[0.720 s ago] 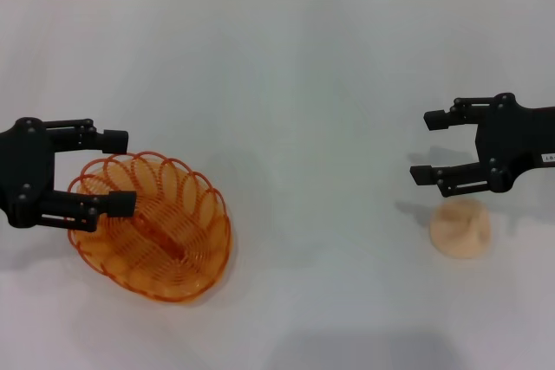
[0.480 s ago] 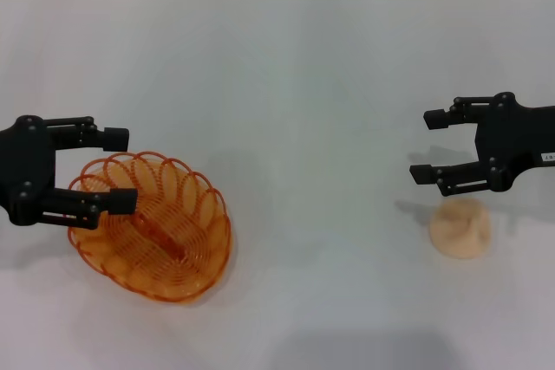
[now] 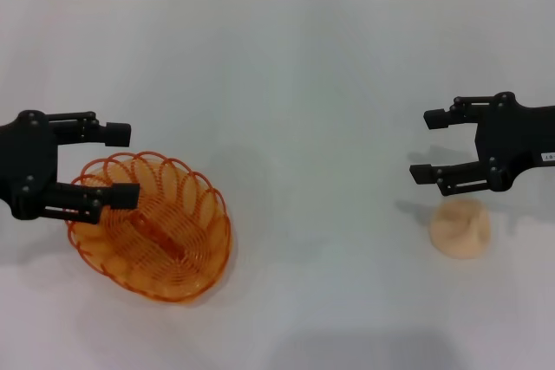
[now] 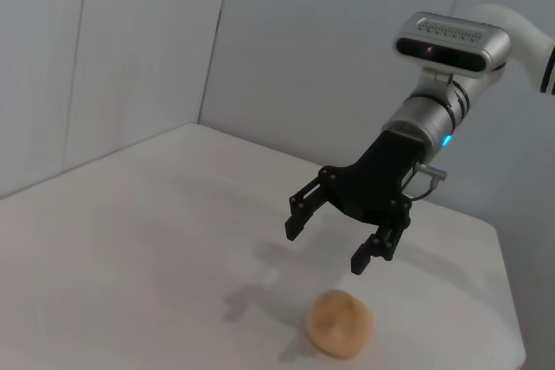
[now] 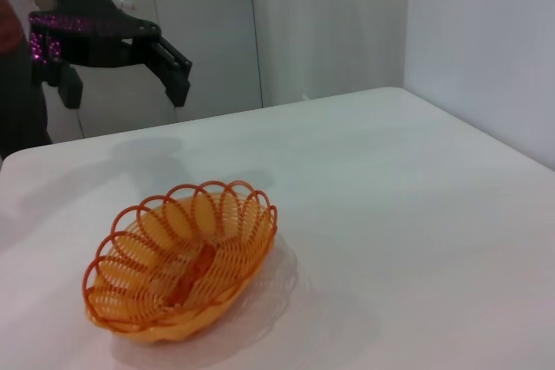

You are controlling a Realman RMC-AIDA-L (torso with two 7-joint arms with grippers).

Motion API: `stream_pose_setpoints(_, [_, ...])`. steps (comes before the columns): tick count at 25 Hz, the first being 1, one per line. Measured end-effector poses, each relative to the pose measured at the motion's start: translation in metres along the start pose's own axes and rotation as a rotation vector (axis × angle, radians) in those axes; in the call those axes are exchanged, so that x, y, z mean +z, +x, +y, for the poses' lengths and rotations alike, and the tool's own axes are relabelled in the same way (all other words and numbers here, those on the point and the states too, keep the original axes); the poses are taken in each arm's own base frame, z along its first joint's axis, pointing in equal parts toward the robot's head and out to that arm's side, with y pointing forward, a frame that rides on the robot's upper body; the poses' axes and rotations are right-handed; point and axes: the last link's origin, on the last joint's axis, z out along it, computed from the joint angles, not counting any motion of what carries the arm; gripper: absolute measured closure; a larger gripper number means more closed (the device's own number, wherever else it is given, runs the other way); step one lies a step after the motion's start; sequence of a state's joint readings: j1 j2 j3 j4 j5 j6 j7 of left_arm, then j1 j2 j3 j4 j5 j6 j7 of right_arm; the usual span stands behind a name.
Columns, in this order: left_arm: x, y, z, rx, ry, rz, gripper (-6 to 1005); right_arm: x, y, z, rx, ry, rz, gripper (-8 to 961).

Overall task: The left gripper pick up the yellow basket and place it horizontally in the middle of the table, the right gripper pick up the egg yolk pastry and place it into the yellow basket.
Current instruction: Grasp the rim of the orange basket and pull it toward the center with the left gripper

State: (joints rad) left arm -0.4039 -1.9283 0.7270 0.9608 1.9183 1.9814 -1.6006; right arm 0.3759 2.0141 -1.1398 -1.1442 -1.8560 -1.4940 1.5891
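The yellow basket [image 3: 152, 227] sits on the left part of the table [image 3: 295, 84], lying at a slant, with nothing seen inside it. The left gripper [image 3: 117, 164] hangs over the basket's left rim with its fingers spread wide, one finger [image 3: 111, 133] past the rim's far edge and the other over the wire loops; contact with the wire cannot be confirmed. The egg yolk pastry [image 3: 460, 227] rests on the right part of the table, well apart from the basket. The right gripper [image 3: 429, 146] hovers just beyond the pastry, fingers parted and holding nothing. It carries a small white label [image 3: 547, 157], whose writing is unreadable. Bare tabletop lies between basket and pastry.
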Motion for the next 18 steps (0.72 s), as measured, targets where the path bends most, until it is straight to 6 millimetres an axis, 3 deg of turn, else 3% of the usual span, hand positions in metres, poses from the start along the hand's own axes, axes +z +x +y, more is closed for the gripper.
stream_pose_setpoints(10, [-0.022, 0.022, -0.024, -0.095, 0.111, -0.096, 120, 0.002, -0.002, 0.001, 0.0, -0.008, -0.008, 153])
stream_pose_setpoints(18, [-0.032, 0.024, -0.053, -0.243, 0.295, -0.242, 119, 0.002, -0.006, 0.001, -0.005, -0.009, -0.027, 153])
